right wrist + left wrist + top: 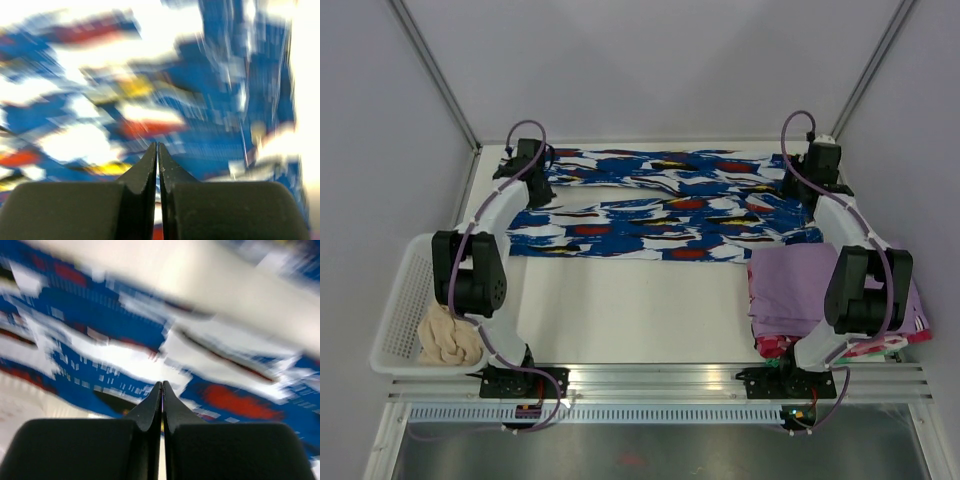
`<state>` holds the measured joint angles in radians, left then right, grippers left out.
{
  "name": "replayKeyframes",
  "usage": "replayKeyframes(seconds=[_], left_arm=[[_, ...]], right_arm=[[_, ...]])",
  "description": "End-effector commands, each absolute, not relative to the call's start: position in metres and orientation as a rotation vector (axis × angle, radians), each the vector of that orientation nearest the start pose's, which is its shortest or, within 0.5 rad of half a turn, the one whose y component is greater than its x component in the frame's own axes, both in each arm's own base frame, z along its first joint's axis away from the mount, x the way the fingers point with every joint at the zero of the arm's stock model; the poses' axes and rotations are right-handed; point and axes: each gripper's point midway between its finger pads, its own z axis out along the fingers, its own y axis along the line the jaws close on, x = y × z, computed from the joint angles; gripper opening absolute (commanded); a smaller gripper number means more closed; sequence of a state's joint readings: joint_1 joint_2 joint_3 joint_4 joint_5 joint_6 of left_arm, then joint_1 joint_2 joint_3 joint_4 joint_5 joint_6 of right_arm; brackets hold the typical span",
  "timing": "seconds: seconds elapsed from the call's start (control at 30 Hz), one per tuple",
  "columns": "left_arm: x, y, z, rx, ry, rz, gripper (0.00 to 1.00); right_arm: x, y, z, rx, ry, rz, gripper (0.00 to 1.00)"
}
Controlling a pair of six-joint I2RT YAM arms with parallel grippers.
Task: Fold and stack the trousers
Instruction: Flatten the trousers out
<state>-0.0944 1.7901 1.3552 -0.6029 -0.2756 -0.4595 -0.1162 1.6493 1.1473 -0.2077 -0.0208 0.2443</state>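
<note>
Top external: the trousers [660, 225] lie spread flat across the far half of the bench [640, 310], as two long printed bands running left to right that join at the right end. The left tool [530, 163] sits at the far left corner of the cloth, by the end of the far band. The right tool [814, 170] sits at the far right, over the joined end. From up here I cannot see either tool's fingertips. A stack of lilac garments [795, 285] lies near right, just beside the near band's right end. A white basket [400, 310] hangs off the left edge with a cream fluffy bundle [450, 338] inside.

Left wrist: view smeared. The left tool [162, 385] has its fingers pressed together, tips meeting, with the print of the trousers [100, 315] filling the frame beyond. I cannot tell whether cloth is pinched.

Right wrist: also smeared. The right tool [157, 146] is narrow, only a hairline between the fingers, above the trousers [210, 125]. I cannot tell whether it grips cloth here either.
</note>
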Motion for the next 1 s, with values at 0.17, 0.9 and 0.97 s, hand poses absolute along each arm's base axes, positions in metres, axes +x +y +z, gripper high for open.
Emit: replayKeyframes(seconds=[0.17, 0.9, 0.97], left_arm=[[0.53, 0.006, 0.195, -0.65, 2.124, 0.025, 0.03], [0.604, -0.072, 0.067, -0.87, 2.175, -0.443, 0.02], [0.606, -0.074, 0.066, -0.861, 2.2, -0.438, 0.02]], right_arm=[[0.541, -0.041, 0.188, 0.271, 2.063, 0.129, 0.04], [0.625, -0.077, 0.035, 0.388, 2.245, -0.029, 0.0], [0.632, -0.076, 0.028, 0.399, 2.248, -0.021, 0.0]])
